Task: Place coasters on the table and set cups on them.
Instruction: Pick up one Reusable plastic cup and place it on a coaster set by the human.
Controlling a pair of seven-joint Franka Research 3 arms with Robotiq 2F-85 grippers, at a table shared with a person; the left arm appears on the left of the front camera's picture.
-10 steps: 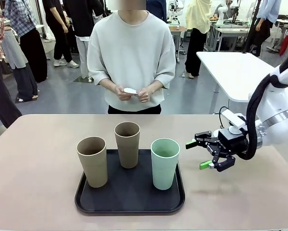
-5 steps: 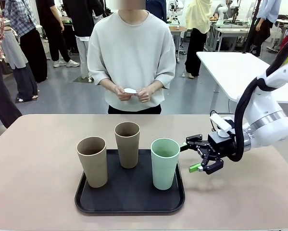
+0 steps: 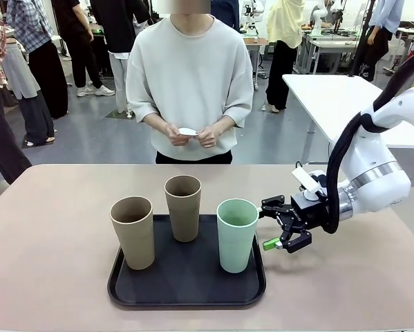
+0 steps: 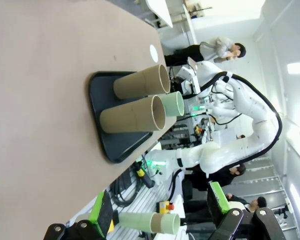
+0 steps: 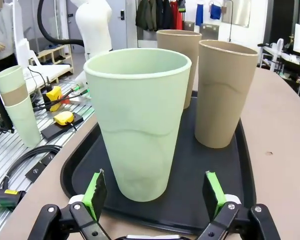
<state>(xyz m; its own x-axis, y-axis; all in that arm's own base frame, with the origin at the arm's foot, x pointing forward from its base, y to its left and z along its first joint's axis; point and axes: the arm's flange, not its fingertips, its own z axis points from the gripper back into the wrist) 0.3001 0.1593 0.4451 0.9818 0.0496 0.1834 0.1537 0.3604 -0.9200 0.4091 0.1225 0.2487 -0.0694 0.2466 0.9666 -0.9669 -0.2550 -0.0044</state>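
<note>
Your right gripper (image 3: 267, 228) is spread wide just beside the mint cup (image 3: 237, 235) on the black tray (image 3: 186, 294) (at its right end). Centre the cup between the jaws, then close gently at mid-height.

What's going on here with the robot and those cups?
Three cups stand on a black tray on the table: a tan cup, a brown cup and a green cup. The robot's right end effector is open, close beside the green cup and facing it, not gripping it yet. The person across the table holds a small white coaster between both hands.
</note>
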